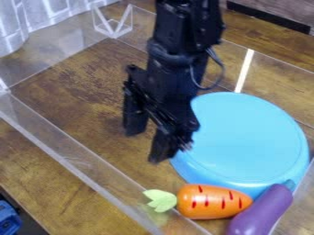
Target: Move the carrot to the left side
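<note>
The orange carrot lies on its side near the front of the table, its pale green leafy top pointing left. The gripper hangs above and behind the carrot, a little to its left in the view and apart from it, its two dark fingers spread wide with nothing between them. Just right of the carrot is the purple eggplant; the blue plate lies behind both.

Carrot in front of the plate, eggplant just to the carrot's right.
</note>
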You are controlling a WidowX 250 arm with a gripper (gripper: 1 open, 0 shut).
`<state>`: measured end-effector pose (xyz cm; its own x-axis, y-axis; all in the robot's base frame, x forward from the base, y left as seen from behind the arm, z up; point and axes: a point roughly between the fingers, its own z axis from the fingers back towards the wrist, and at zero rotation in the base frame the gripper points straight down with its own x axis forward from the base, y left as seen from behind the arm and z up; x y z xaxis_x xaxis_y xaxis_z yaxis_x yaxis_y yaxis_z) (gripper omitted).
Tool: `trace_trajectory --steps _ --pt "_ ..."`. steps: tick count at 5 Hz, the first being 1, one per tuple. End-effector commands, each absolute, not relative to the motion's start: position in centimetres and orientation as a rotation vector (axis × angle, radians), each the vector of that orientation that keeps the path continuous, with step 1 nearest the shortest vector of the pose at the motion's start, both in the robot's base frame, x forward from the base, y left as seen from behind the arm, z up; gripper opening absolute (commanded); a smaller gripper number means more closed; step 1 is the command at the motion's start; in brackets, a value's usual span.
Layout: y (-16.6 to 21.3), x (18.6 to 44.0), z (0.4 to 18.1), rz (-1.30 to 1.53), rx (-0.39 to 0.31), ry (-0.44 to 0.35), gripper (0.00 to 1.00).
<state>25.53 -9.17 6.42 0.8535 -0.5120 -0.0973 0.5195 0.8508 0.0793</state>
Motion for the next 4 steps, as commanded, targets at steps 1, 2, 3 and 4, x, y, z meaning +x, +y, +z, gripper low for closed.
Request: trace_trajectory --steps 1,2,3,4 --pt "-11.0 25.6 6.2 -0.728 0.12 0.005 1.0" --pt "-11.9 25.3 4.5 -0.888 0.145 -0.021 1.0" --pt "-11.9 25.3 3.1 -0.948 0.145 -0.039 1.0" --pt "-11.6 25.3 3.6 -0.985 0.179 -0.047 1.0"
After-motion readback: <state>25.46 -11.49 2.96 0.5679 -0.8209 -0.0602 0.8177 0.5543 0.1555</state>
